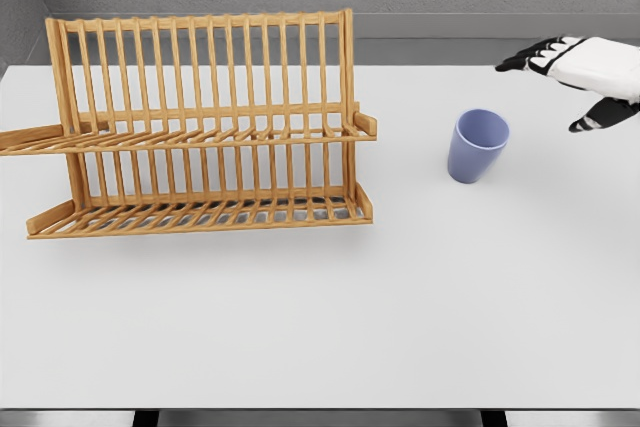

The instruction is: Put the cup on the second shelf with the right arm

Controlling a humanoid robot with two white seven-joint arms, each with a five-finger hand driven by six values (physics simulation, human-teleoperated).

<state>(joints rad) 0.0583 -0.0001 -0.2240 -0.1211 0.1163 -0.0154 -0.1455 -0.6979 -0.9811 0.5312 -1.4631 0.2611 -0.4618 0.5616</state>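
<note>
A light blue cup (476, 146) stands upright on the white table (330, 317), right of the middle, its mouth open upward. A wooden two-tier dish rack (200, 127) stands at the left, with an upper shelf (200, 137) and a lower shelf (200, 215) of slats. My right hand (560, 82) hovers at the right edge, up and to the right of the cup, apart from it. Its black-tipped fingers (525, 60) are spread and hold nothing. The left arm does not show.
The rack's tall slatted back (200, 62) rises behind both shelves. A grey wall runs along the table's far edge. The table's front edge lies near the bottom of the view.
</note>
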